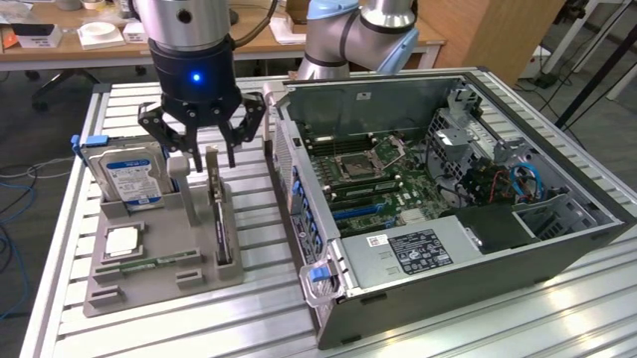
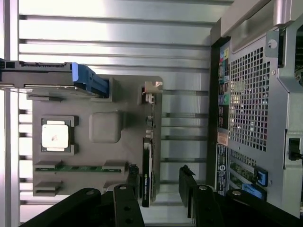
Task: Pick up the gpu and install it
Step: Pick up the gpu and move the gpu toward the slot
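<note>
The gpu [image 1: 217, 216] is a thin dark card standing on edge in a slot of the grey holder tray [image 1: 164, 287], to the exterior view's left of the computer case. My gripper [image 1: 206, 155] hangs just above the card's far end, open, with a finger on each side and nothing gripped. In the wrist view the gpu [image 2: 148, 161] runs as a narrow strip with a silver bracket end. It lies between my black fingers [image 2: 134, 178] of the gripper [image 2: 160, 182], closer to one of them.
The tray also holds an upright silver hard drive [image 1: 127, 175] with a blue-white label, a CPU [image 1: 121, 240] and a green memory stick [image 1: 149, 262]. The open computer case [image 1: 557, 246] lies on its side, motherboard [image 1: 368, 179] exposed, on the slatted aluminium table [image 1: 249, 321].
</note>
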Available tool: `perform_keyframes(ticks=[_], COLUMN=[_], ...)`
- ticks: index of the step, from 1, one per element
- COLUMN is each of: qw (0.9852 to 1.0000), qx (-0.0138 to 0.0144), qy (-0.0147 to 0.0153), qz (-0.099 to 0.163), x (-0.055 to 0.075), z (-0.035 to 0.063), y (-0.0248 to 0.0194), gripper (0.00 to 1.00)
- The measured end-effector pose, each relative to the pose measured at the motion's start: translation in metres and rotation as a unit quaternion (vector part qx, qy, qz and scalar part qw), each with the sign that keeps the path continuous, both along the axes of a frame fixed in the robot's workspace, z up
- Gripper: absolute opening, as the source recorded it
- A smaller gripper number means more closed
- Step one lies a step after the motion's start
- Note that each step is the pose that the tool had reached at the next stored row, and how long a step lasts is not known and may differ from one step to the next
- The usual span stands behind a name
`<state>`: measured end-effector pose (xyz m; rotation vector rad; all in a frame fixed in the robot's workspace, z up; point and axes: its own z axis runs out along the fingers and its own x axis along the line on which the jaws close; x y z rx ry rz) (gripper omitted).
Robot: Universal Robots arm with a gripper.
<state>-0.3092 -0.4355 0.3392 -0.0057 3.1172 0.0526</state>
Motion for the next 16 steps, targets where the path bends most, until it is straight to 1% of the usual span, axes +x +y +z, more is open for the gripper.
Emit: perform_keyframes(ticks=[7,16], qw=[1.0000,1.0000], qx=[-0.0001,-0.0001], qy=[0.0000,0.0000], qz=[0.000,0.000], x=[0.000,0.000], z=[-0.0014,-0.0029], y=[-0.0067,-0.0120], gripper=[0.47,0.47])
